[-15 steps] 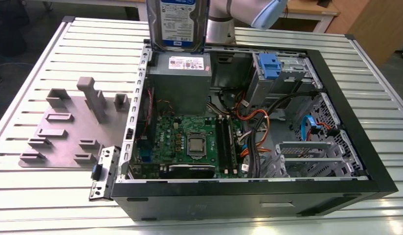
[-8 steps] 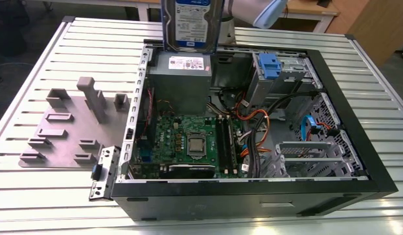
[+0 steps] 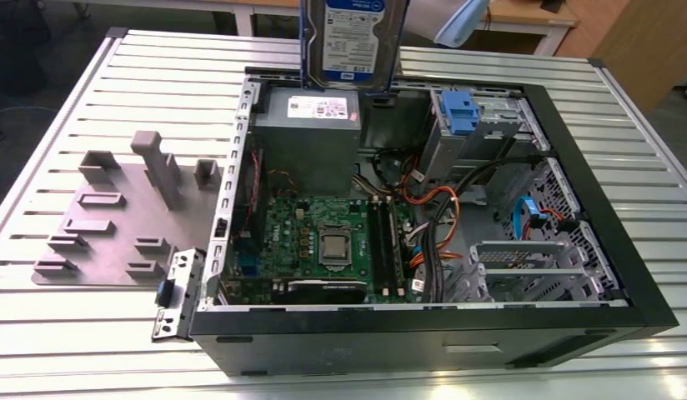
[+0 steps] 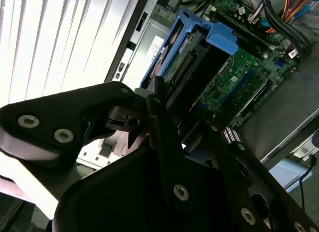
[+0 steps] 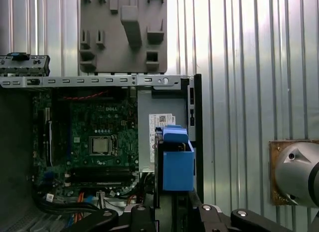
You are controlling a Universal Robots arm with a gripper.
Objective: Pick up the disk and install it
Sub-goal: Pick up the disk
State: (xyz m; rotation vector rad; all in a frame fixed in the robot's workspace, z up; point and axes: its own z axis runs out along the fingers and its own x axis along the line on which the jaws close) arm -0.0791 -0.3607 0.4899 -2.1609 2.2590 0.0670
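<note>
While the disk is held in the air above the far rim of an open computer case, its long axis is kept upright and its blue-and-white label is turned toward the exterior camera. In the second wrist view the black gripper is seen closed on the disk, which is clamped between the fingers. The drive and its blue frame thus extend straight away from the fingers, down toward the case.

In the first wrist view the disk is seen end-on, just inside the case wall and over the grey power supply box. In the exterior view the lower edge of the disk is placed just above that power supply box. The drive bay with a fixed blue-handled caddy lies to the exterior view's right of the disk, near but apart. A green motherboard is laid flat on the case floor.

One disk, one gripper, one case, one power supply box and one fixed caddy are counted. One grey fixture plate is also counted on the slatted table.
</note>
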